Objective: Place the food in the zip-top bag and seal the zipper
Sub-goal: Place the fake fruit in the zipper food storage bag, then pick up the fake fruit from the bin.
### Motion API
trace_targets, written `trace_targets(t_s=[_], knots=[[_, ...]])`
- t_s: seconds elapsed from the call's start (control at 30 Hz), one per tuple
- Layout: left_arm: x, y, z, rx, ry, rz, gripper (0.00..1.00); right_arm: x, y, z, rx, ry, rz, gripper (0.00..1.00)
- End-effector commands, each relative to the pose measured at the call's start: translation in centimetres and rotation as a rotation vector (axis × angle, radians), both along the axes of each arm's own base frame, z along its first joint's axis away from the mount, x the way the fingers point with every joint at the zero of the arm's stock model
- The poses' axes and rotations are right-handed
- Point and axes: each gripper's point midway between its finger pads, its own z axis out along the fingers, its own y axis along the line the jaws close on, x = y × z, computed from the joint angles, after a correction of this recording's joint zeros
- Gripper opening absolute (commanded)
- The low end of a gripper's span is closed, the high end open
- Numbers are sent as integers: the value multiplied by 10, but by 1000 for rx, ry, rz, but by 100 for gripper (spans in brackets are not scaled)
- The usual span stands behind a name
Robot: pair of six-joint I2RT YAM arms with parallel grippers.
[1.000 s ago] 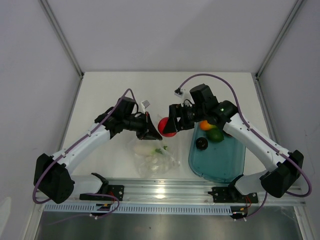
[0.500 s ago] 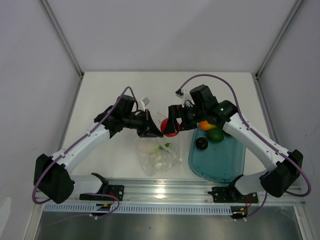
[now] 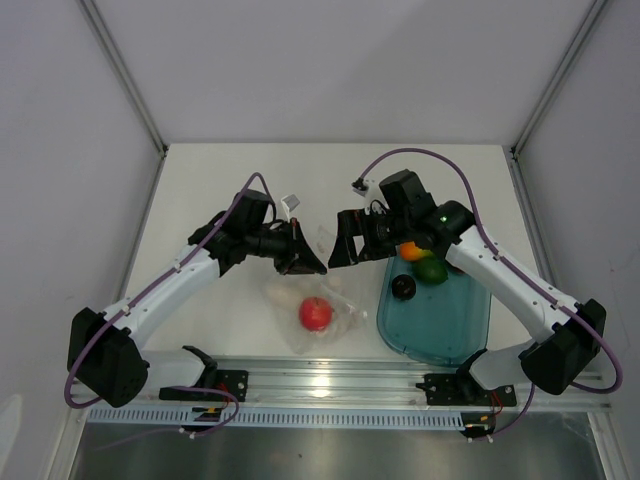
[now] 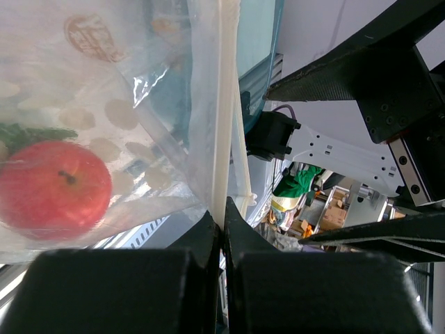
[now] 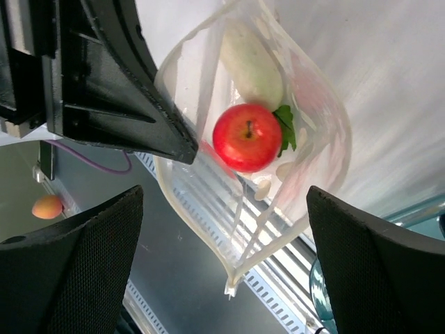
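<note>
Red apple [image 5: 249,137] lies inside the zip-top bag [image 5: 327,146], ahead of the spread right gripper [image 3: 340,248]; left gripper [image 4: 221,231] pinches the zipper [image 4: 221,139].

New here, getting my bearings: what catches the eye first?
A bright red apple lies inside the clear zip-top bag, front centre. The left tool pinches the bag's mouth edge; the right tool hangs open by it. A teal tray sits to the right.

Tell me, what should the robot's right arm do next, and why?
Probably swing the open right tool over to the teal tray for another piece, perhaps the orange piece. The red apple already lies in the bag beside the white radish, the left tool pinches the zipper edge, and a green piece and a dark piece sit there too.
</note>
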Motion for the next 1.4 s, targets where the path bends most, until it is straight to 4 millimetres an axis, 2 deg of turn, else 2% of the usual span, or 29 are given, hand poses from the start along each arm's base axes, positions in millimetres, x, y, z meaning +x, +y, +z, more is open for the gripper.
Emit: trace_targets(t_s=[0.0,0.13,0.27,0.4,0.43,0.47,0.5,0.6,0.63,0.7,0.77,1.0,1.13,1.37], knots=[[5,-3,23,-47,-60,4,1,8,-5,7,-22,-42,-45,100],[3,-2,21,-47,-55,4,1,21,-17,2,-60,-32,-131,99],[1,-1,20,-47,-54,1,1,42,-45,-2,-115,-47,-282,100],[0,-1,19,-44,-54,3,1,52,-74,3,-111,-61,-413,100],[0,0,17,-42,-48,2,1,51,-79,-5,-111,-36,-427,100],[-1,0,18,-44,-50,-1,0,58,-90,-6,-91,-16,-471,100],[-1,0,17,-42,-48,0,1,56,-92,-8,-71,15,-473,99],[-1,0,16,-43,-47,-1,1,57,-117,-31,-109,99,-560,99],[-1,0,17,-44,-48,-1,0,56,-122,-36,-112,116,-572,94],[-2,0,16,-44,-46,-5,1,55,-133,-53,-113,175,-611,91],[-2,-1,15,-44,-43,-9,1,46,-136,-71,-108,247,-625,90],[-5,1,13,-46,-38,-15,1,28,-146,-105,-78,397,-682,93],[-9,2,9,-41,-30,-17,1,26,-152,-115,-85,419,-719,93],[-12,4,11,-48,-37,-15,1,27,-155,-135,-88,464,-748,91]])
